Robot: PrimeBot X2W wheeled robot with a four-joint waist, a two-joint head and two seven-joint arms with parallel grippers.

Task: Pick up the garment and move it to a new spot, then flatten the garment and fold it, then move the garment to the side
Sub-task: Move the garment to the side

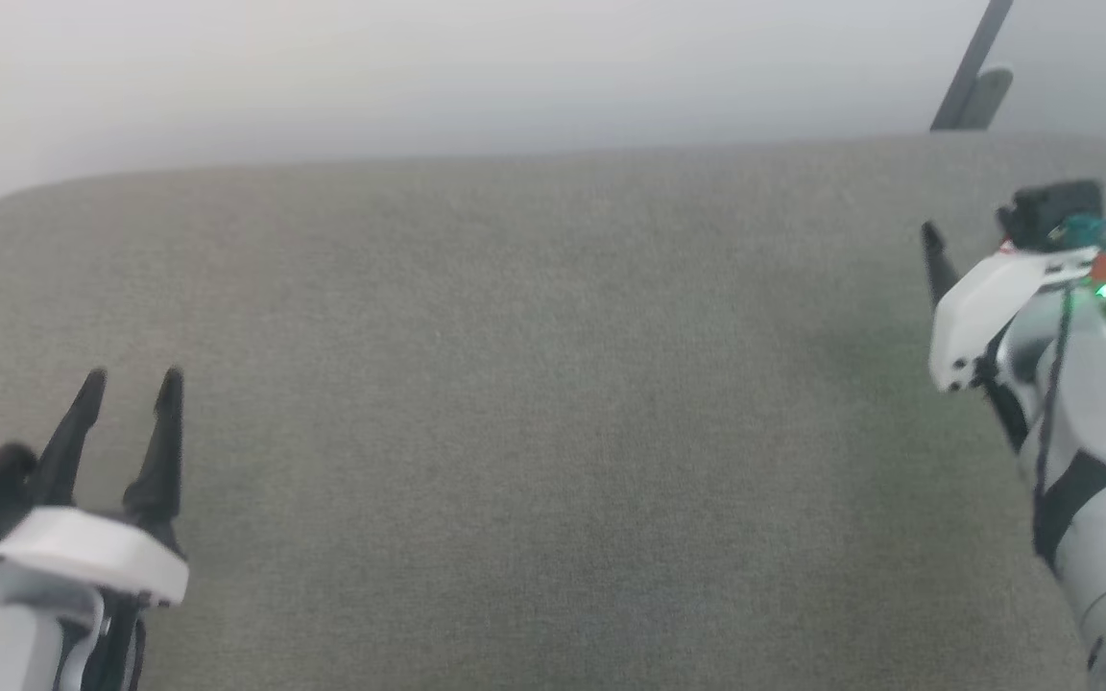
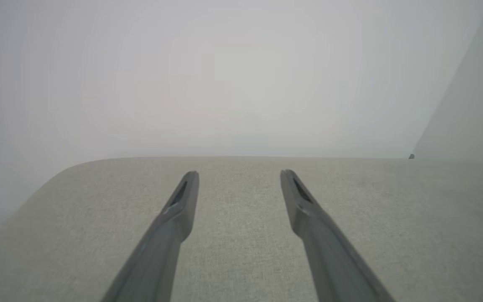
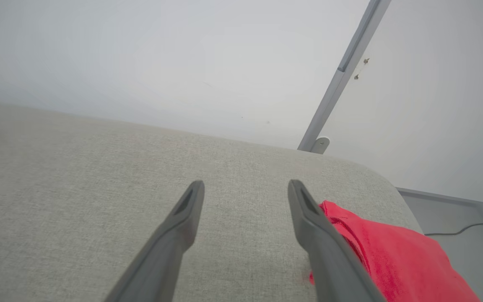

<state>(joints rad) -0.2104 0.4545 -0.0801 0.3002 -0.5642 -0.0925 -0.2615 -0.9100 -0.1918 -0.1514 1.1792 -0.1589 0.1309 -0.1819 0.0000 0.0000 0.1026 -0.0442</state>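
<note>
the garment (image 3: 392,260) lies at the right edge of the grey surface (image 3: 78,188) and seems to hang over it, just right of the right tool (image 3: 245,184). it looks already folded and set aside, and the step is drawing both arms back, away from it. the right tool and the left tool (image 1: 133,376) both gape wide, holding and touching nothing.
</note>
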